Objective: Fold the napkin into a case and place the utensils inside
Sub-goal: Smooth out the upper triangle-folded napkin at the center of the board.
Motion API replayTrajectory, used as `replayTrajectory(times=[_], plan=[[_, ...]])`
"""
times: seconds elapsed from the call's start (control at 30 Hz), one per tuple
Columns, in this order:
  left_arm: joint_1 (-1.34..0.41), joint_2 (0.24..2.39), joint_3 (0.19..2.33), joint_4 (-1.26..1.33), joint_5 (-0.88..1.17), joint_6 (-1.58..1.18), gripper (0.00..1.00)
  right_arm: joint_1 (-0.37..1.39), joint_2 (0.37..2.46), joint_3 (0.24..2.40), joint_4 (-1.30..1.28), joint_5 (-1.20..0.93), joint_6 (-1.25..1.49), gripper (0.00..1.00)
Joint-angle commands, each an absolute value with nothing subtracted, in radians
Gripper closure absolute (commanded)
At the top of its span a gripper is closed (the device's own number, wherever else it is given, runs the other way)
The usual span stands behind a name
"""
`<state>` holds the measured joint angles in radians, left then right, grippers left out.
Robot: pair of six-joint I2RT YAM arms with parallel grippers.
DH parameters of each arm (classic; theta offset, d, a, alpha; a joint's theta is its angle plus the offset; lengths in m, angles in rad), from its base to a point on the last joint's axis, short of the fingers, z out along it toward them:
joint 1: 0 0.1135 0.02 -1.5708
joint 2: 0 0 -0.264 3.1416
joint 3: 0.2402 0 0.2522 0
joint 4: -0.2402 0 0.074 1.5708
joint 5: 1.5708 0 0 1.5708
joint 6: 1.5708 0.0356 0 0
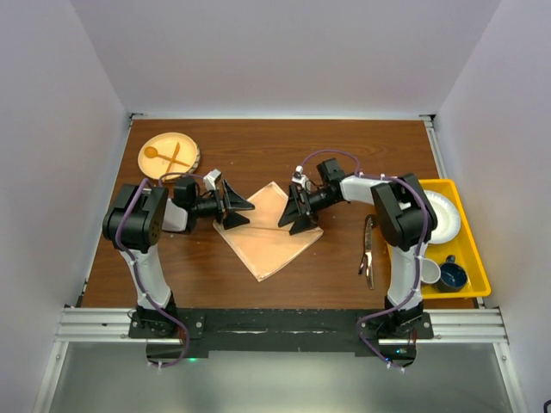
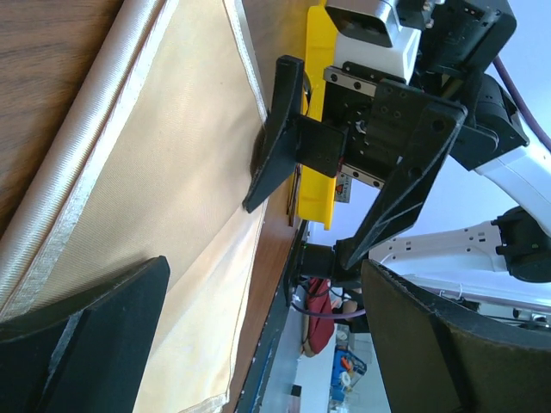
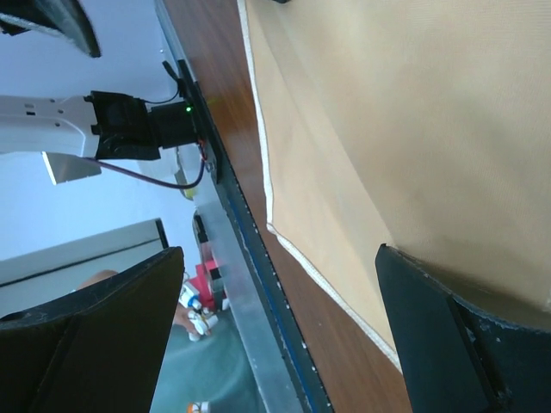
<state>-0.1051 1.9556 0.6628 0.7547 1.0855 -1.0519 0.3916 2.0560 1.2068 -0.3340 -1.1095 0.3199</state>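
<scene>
The peach-orange napkin (image 1: 271, 231) lies flat as a folded diamond at the table's middle. It also shows in the left wrist view (image 2: 164, 172) and the right wrist view (image 3: 413, 112). My left gripper (image 1: 241, 211) is open at the napkin's left corner, its jaws wide apart with nothing between them. My right gripper (image 1: 294, 215) is open at the napkin's right corner, one finger (image 3: 465, 344) resting on the cloth's edge. The silver utensils (image 1: 368, 249) lie on the table to the right of the napkin, near the right arm.
A round wooden plate (image 1: 185, 148) with a pale wooden spoon and fork sits at the back left. A yellow tray (image 1: 469, 258) at the right edge holds a white plate, a white cup and a dark blue cup (image 1: 452, 277).
</scene>
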Motion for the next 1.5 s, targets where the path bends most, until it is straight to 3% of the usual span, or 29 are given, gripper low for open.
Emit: replayTrajectory(times=[0.0,0.33,0.63,1.23,1.37,1.4,1.47], plan=[[-0.106,2.019,0.637,0.637,0.979,-0.928,0.00,0.429,1.950,1.203,-0.264,-1.098,0.423,0.02],[-0.110,2.013,0.630,0.647,0.986,-0.934,0.00,0.525,1.999,1.177,-0.038,-1.089,0.609,0.02],[-0.110,2.017,0.630,0.630,0.989,-0.916,0.00,0.443,2.068,1.157,-0.171,-1.083,0.468,0.02],[-0.112,2.016,0.634,0.661,1.002,-0.920,0.00,0.347,2.017,1.164,-0.448,-1.071,0.207,0.03],[-0.143,1.953,0.650,0.742,1.054,-0.954,0.02,0.345,1.945,1.224,-0.437,-1.062,0.267,0.17],[-0.167,1.938,0.656,0.783,1.063,-0.980,0.03,0.345,1.916,1.236,-0.448,-1.051,0.271,0.30],[-0.208,1.895,0.664,0.848,1.089,-1.024,0.05,0.347,1.888,1.262,-0.486,-1.013,0.267,0.40]])
